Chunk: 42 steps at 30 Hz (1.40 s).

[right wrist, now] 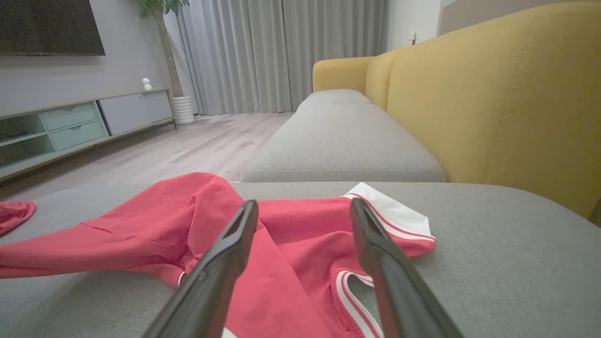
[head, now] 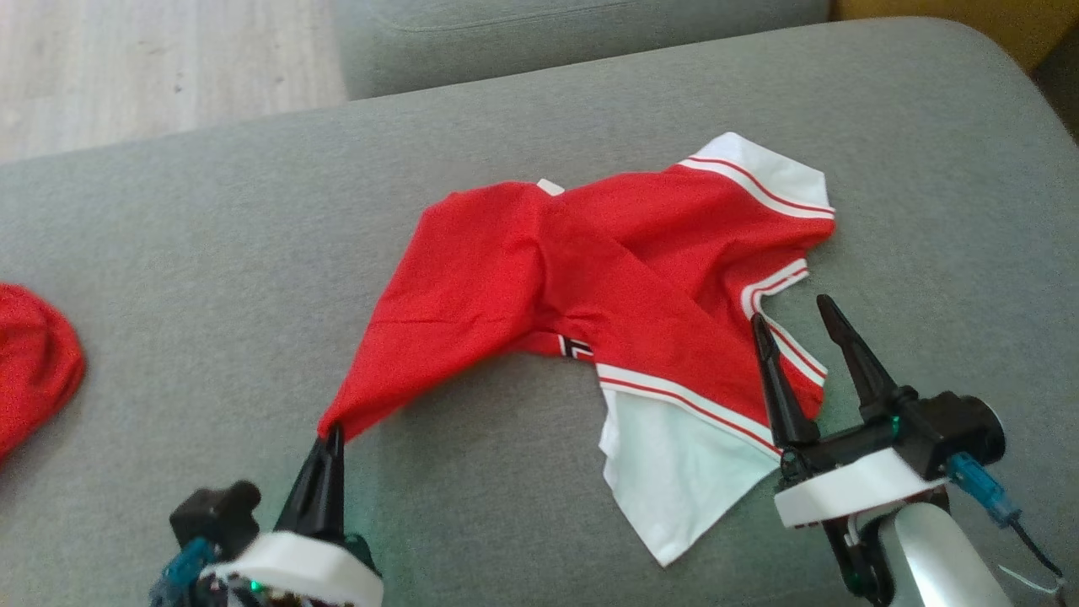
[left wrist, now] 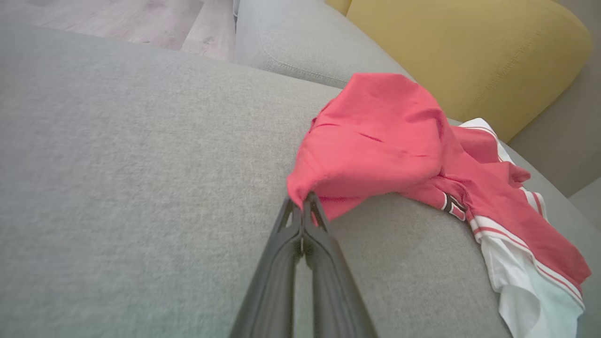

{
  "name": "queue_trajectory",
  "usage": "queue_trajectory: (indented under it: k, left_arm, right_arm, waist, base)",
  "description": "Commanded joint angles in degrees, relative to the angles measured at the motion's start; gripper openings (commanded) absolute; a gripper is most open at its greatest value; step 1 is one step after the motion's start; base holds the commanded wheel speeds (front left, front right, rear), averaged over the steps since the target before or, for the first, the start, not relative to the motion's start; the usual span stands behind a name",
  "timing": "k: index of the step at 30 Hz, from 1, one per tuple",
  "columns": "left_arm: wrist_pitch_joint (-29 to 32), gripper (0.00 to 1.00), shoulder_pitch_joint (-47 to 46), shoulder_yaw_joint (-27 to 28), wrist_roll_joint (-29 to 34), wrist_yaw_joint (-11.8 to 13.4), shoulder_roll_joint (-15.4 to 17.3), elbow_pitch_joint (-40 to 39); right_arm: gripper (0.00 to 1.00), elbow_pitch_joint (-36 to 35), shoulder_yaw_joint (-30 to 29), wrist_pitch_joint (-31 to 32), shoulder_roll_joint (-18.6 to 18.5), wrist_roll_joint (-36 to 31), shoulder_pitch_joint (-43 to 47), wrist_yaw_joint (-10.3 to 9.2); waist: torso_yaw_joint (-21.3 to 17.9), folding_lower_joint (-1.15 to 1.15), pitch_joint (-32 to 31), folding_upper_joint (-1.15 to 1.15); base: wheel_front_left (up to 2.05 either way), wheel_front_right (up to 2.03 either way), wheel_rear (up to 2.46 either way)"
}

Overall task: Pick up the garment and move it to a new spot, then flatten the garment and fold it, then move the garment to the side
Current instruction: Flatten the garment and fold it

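Head view: left pincer [head: 329,434] grips the garment [head: 590,278] corner, right pincer [head: 791,309] spread wide.

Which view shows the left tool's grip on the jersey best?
Left wrist view: up close, the left tool is shut on a red corner of the jersey. Head view shows that pinch from above, smaller. Right wrist view shows the jersey's striped end beyond the open right tool.

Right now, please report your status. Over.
Left hand shut on red-and-white sports jersey corner. Right hand open over its striped trim. Plain red cloth lump lies apart.
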Motion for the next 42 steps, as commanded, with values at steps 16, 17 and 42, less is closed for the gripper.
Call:
queue_trajectory:
  k: [16,17,42]
  left_arm:
    - [3.9,1.0,9.1,-6.7,2.6,1.0,0.1,-2.2]
    - [4.1,1.0,8.9,-6.9,2.7,1.0,0.2,-1.5]
    - [11.1,1.0,-4.3,-1.5,-6.5,-0.4,0.0,0.9]
  right_arm:
    - [1.0,-2.1,1.1,-0.1,-1.1,0.1,-0.1,-0.04]
    - [1.0,-2.0,1.2,-0.1,-1.2,0.1,-0.2,-0.04]
    - [1.0,-1.2,2.6,-0.1,-0.5,0.4,-1.7,-0.04]
  waist:
    - [3.4,0.0,0.9,0.0]
    - [3.2,0.0,0.8,0.0]
    - [-0.8,0.0,0.4,0.0]
  base:
    - [0.0,0.0,0.0]
    - [0.0,0.0,0.0]
    - [0.0,0.0,0.0]
